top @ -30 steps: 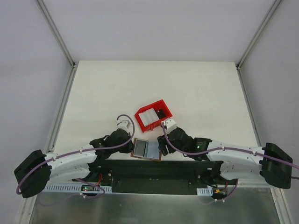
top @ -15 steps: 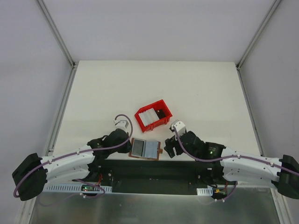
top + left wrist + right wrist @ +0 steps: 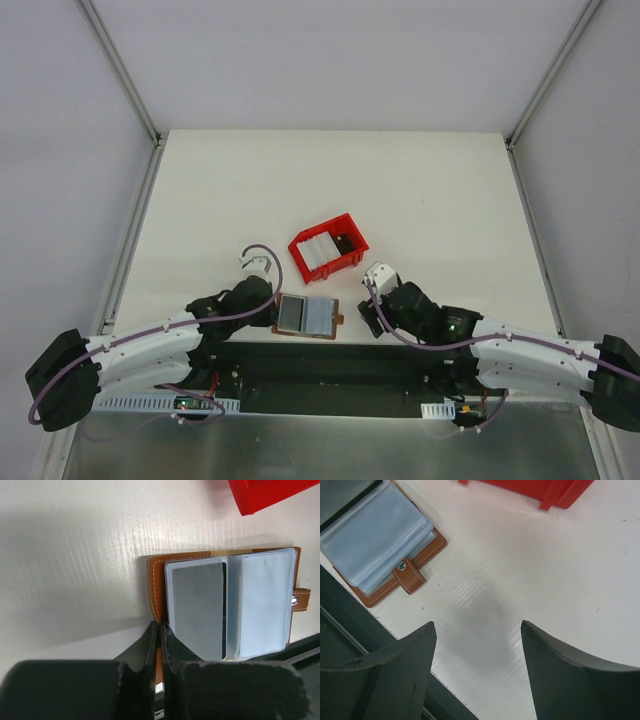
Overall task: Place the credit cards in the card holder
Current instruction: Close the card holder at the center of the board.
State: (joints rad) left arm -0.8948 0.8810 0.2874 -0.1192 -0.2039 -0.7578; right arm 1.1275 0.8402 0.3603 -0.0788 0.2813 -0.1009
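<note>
In the overhead view, the card holder [image 3: 307, 316] lies open at the bottom centre of the white table [image 3: 300, 180], right at its near edge. A grey card [image 3: 293, 314] fills its left page. The left gripper [image 3: 274, 318] comes in from the lower left and meets the holder's left edge. The right gripper [image 3: 371, 322] sits just right of the holder, apart from it. Above both, near the middle of the frame, the red tray [image 3: 345, 262] holds the pale credit cards [image 3: 315, 256], stacked in its left part.

In the left wrist view, the left gripper [image 3: 159, 626] is clenched. Its dark fingers [image 3: 147, 645] are pressed together at lower centre, with the holder's brown cover edge caught between them. The card holder [image 3: 155, 590] spreads across the centre and right. The grey card [image 3: 197, 610] sits in the left clear sleeve, and the right sleeve [image 3: 260, 602] looks pale blue. A snap tab [image 3: 300, 599] sticks out at the right edge. A corner of the red tray [image 3: 270, 495] shows at upper right.

In the right wrist view, the right gripper [image 3: 477, 624] is released. Its fingers [image 3: 395, 670] stand wide apart at the bottom, with only bare table [image 3: 520, 570] between them. The card holder [image 3: 380, 545] lies at upper left, with its snap tab [image 3: 409, 575] pointing toward the centre. The red tray [image 3: 530, 487] edges the top.
</note>
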